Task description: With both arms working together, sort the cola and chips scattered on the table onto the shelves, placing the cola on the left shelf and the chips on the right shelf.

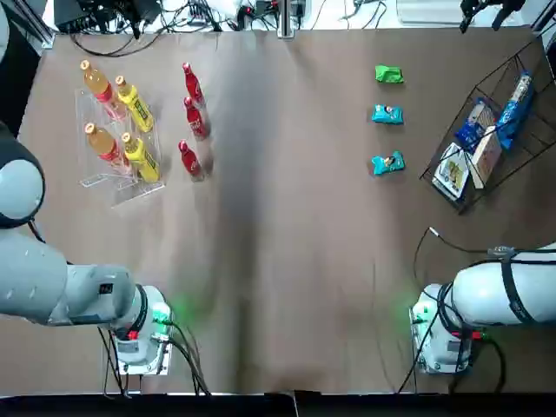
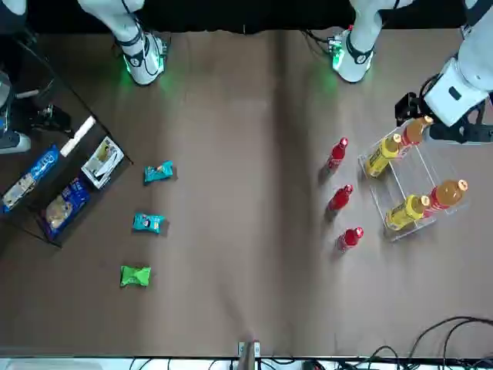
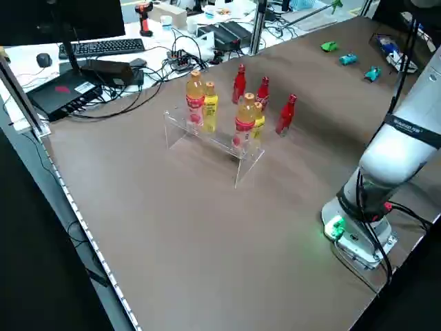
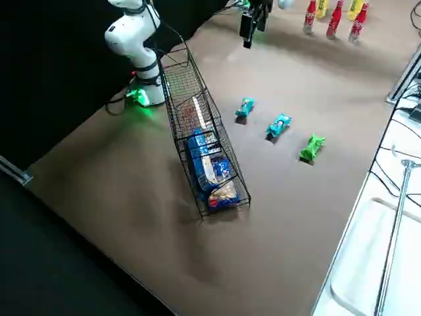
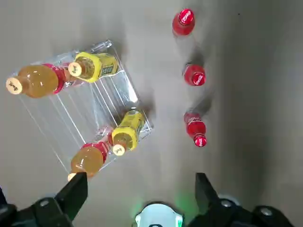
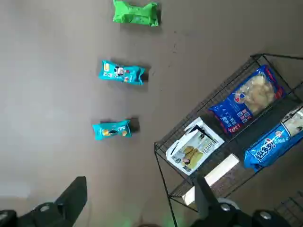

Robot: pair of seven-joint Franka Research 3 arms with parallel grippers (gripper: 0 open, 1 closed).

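Three red cola bottles [image 1: 192, 82] [image 1: 195, 118] [image 1: 189, 160] stand upright in a row just right of the clear acrylic left shelf [image 1: 100, 182]. On the right half lie the green chips packet [image 1: 388, 75] and two teal chips packets [image 1: 387, 114] [image 1: 387, 162], left of the black wire right shelf [image 4: 187, 92]. My left gripper [image 5: 140, 178] hangs open and empty high above the cola [image 5: 194, 75] and the acrylic shelf [image 5: 102, 101]. Open and empty too, my right gripper [image 6: 140, 180] is high over the chips [image 6: 121, 73] and the wire shelf.
Two orange-capped bottles [image 1: 97, 85] and two yellow bottles [image 1: 135, 104] occupy the acrylic shelf. Blue and white packages [image 1: 476, 126] fill the wire shelf. The arm bases with green lights [image 1: 143, 334] [image 1: 439, 334] stand at the near edge. Cables [image 1: 130, 30] run along the far edge.
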